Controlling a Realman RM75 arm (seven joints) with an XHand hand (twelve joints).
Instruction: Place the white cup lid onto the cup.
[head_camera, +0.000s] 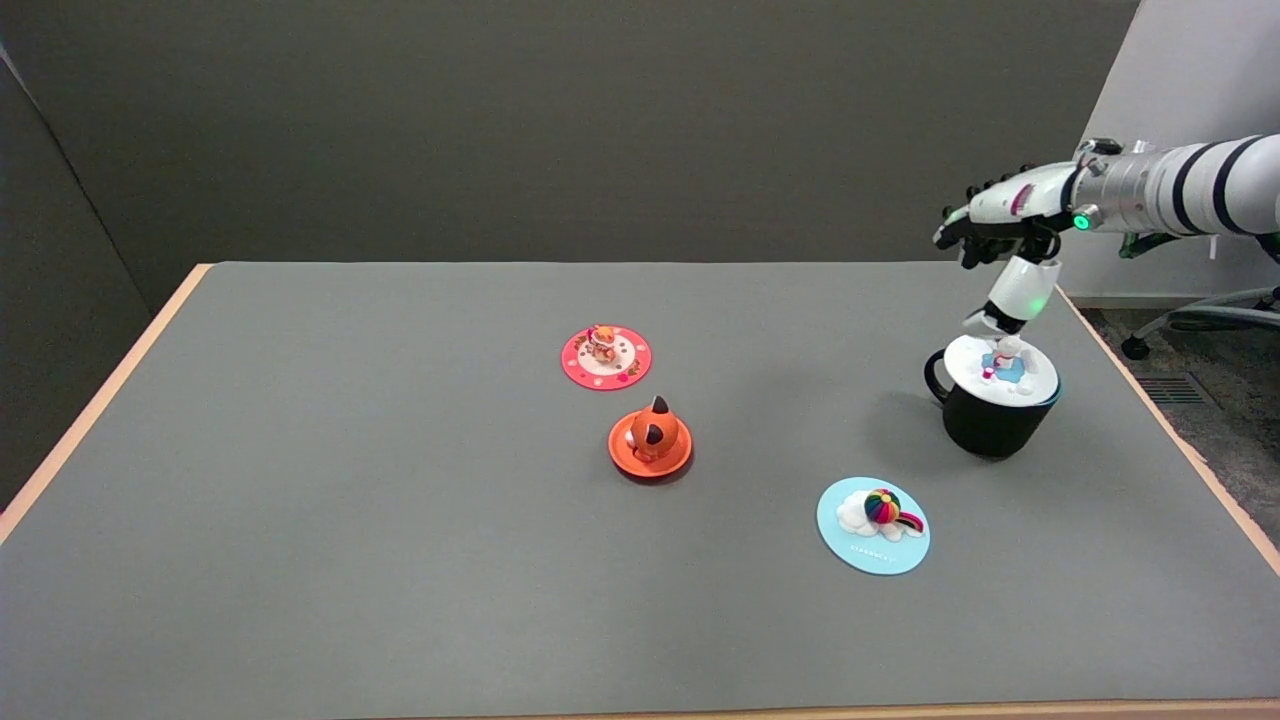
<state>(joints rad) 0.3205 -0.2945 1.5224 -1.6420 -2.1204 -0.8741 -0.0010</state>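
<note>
A black cup (985, 418) with a handle on its left stands at the table's right side. The white cup lid (1000, 366), with a small blue-and-white figure on top, lies across the cup's rim. My right hand (1000, 245) hovers just above and behind the lid. One finger points down, its tip close to the lid's back edge; the others are bent under the palm. The hand holds nothing.
Three other lids lie on the grey table: a pink one (606, 357) at centre back, an orange one (650, 442) with a cat figure, and a light blue one (873, 525) with a rainbow figure. The table's right edge (1170, 425) runs close to the cup.
</note>
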